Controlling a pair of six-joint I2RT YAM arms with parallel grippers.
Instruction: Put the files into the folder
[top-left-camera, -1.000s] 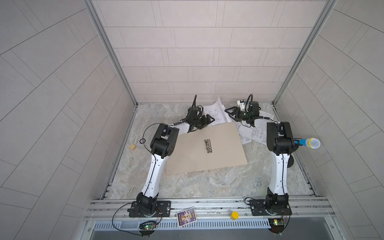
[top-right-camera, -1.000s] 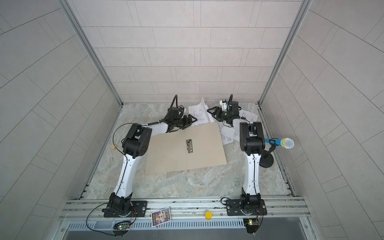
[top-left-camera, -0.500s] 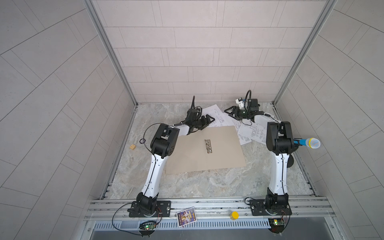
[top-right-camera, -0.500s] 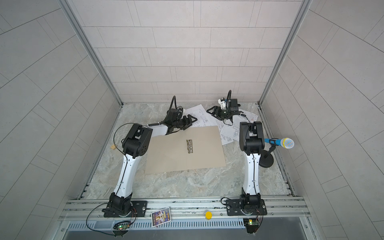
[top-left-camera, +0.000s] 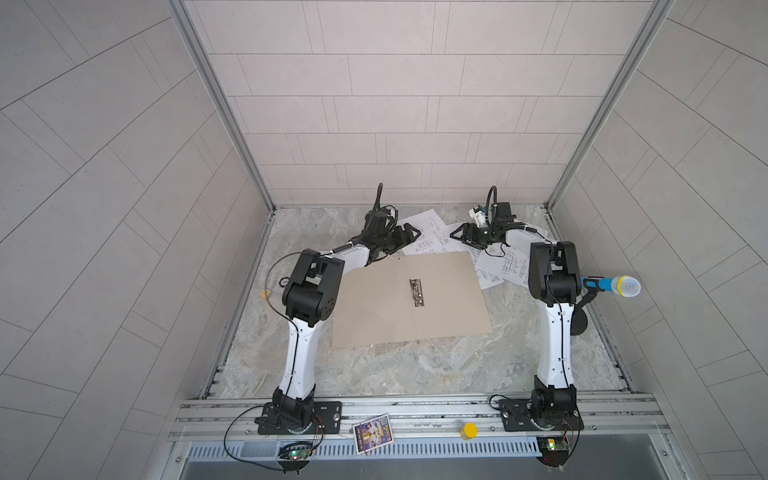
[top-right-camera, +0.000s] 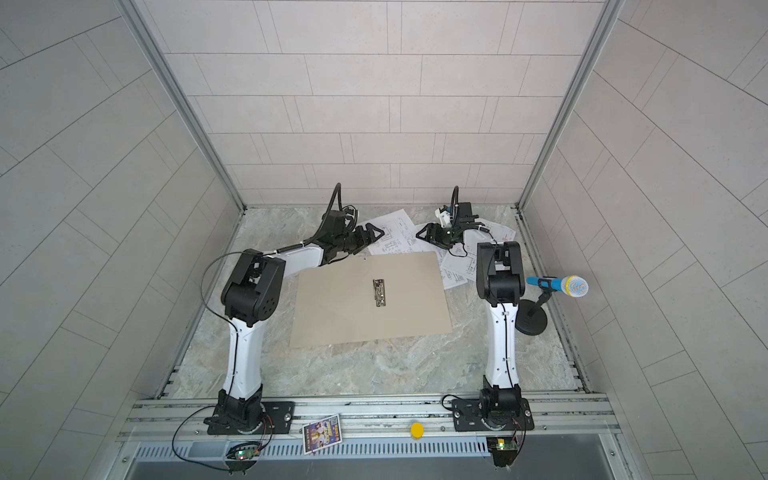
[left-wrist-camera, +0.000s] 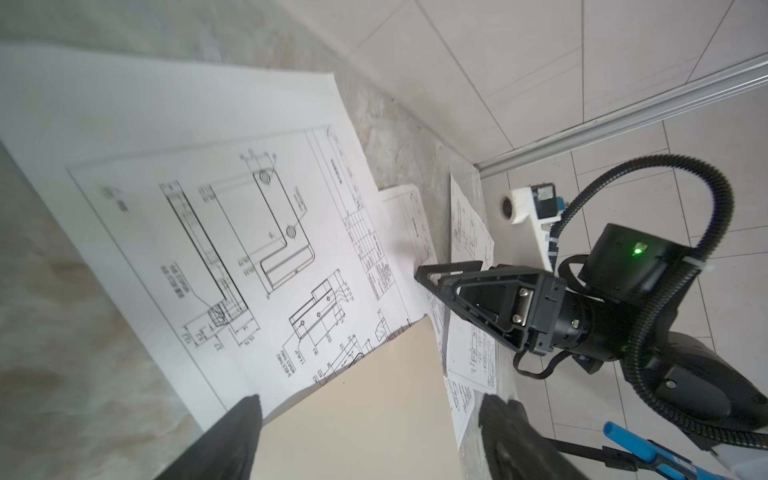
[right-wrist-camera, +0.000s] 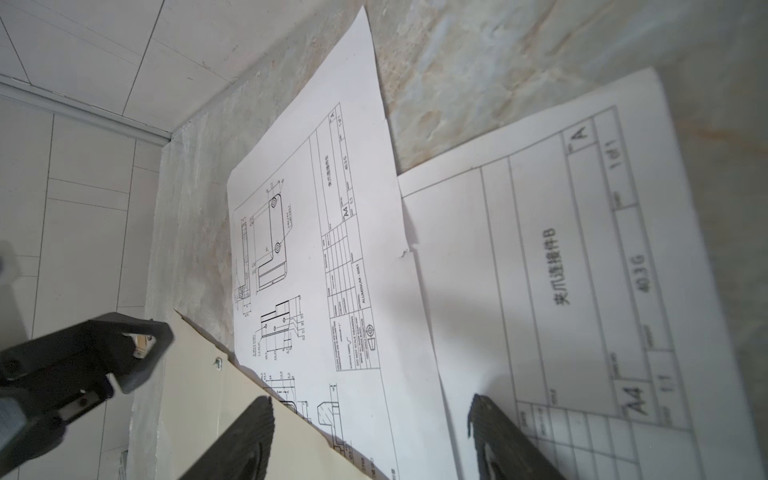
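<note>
Right gripper (top-left-camera: 457, 235) widened slightly; left gripper (top-left-camera: 409, 236) open too, both empty.

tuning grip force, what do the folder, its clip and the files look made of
Folder: likely thin cardboard, matte tan; it lies flat with crisp edges.
Clip: looks like metal, silvery with a sheen.
Files: plain white printer paper, matte; thin sheets with a curled, slightly nicked edge.
</note>
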